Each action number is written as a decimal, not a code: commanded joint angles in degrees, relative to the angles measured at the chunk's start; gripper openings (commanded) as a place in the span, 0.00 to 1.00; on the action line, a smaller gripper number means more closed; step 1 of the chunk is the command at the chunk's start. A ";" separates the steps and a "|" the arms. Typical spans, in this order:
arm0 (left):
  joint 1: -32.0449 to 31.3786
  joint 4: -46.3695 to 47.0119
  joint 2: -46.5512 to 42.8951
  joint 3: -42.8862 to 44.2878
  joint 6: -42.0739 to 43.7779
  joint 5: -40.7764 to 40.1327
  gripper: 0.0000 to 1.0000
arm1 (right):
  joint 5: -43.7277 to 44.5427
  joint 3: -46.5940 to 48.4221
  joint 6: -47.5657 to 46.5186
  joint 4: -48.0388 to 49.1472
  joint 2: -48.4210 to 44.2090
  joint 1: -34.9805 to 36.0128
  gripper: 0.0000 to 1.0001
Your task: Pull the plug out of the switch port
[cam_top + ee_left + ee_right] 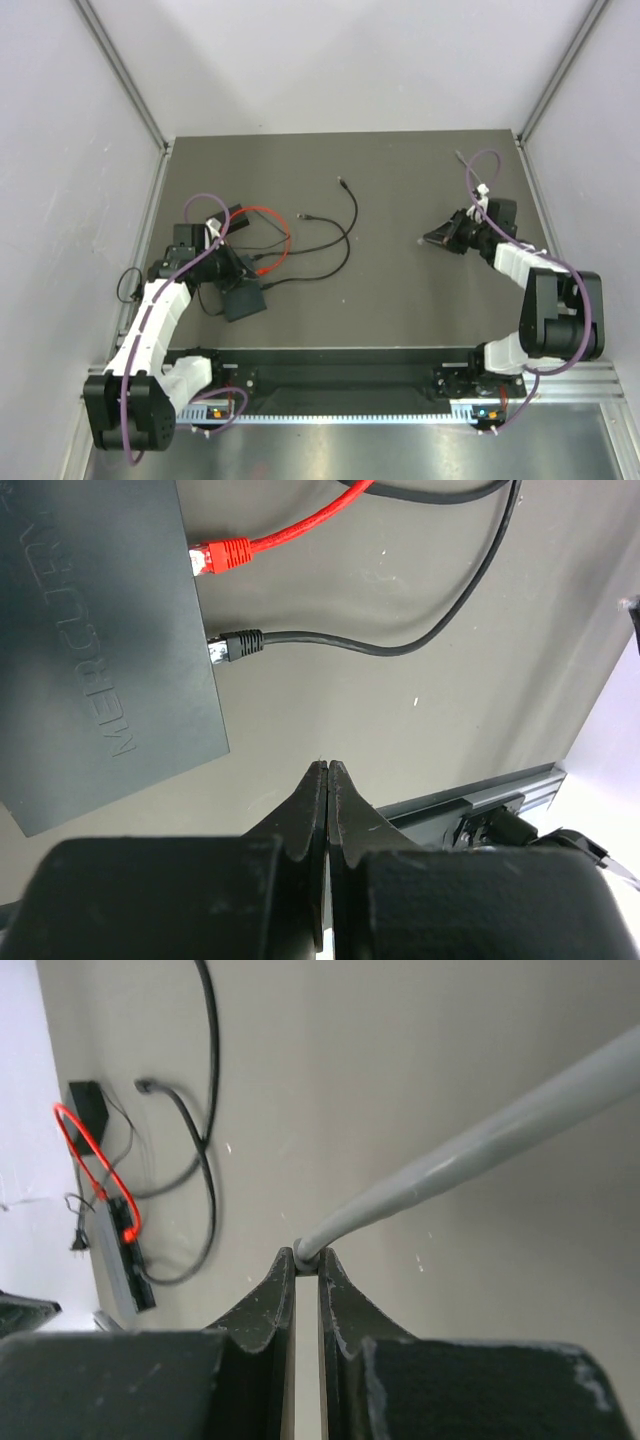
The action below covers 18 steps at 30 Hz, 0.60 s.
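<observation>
Fingers of left gripper (327, 770): pressed together, empty, hanging near the switch (100, 650), whose edge carries a red plug (220, 557) and a black plug (235, 647). Right gripper (307, 1255): pinched on a grey cable (470, 1150), well apart. Risk: with neither gripper bracing it, the switch may slide along with a pulled plug.

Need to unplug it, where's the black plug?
Left wrist view: the black plug is in the switch, just below the red plug, ahead of the left claw.
</observation>
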 commanded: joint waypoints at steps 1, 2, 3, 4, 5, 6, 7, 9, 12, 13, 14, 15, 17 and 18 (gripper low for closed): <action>0.27 1.70 1.06 2.66 2.61 0.94 0.00 | -2.07 -0.92 -4.48 -0.90 -4.33 -1.09 0.00; 0.27 1.70 1.23 2.75 3.05 0.68 0.00 | -1.72 -1.36 -5.19 -2.05 -5.03 -1.09 0.01; 0.18 1.26 2.11 3.01 3.49 0.42 0.00 | -1.37 -2.06 -5.98 -5.28 -5.56 -1.09 0.02; 0.18 0.82 2.72 3.71 4.36 0.24 0.00 | -0.32 -2.24 -7.47 -7.05 -6.17 -1.09 0.04; 0.27 0.03 3.34 4.15 4.63 -0.63 0.00 | 1.52 -2.24 -8.27 -9.77 -7.74 -1.09 0.09; 0.27 -1.10 4.48 4.59 4.98 -1.25 0.00 | 5.54 -2.41 -9.41 -13.36 -8.72 -1.09 0.18; 0.27 -1.38 4.84 5.12 5.07 -1.69 0.00 | 7.40 -2.59 -11.42 -14.88 -9.86 -1.09 0.22; 0.27 -1.29 5.10 5.21 4.81 -2.31 0.00 | 13.47 -3.21 -12.84 -17.34 -13.02 -1.09 0.40; 0.27 -0.24 4.93 5.47 3.50 -2.48 0.00 | 17.35 -3.38 -15.22 -21.30 -15.14 -1.01 0.45; 0.27 0.02 4.93 5.74 3.23 -2.40 0.00 | 17.79 -3.47 -15.48 -21.83 -15.49 -1.01 0.46; 0.27 0.64 5.45 6.09 3.14 -1.96 0.00 | 18.14 -3.73 -15.14 -22.44 -16.71 -1.01 0.50; 0.27 0.38 5.89 7.40 3.32 -2.48 0.00 | 19.36 -4.00 -14.70 -22.97 -17.42 -0.48 0.52; 0.27 -2.59 7.46 9.25 3.32 -5.98 0.00 | 21.65 -4.08 -13.29 -24.37 -21.19 0.66 0.53; 0.27 -3.65 8.09 10.82 3.23 -10.00 0.00 | 23.75 -4.26 -11.46 -24.56 -22.86 2.84 0.53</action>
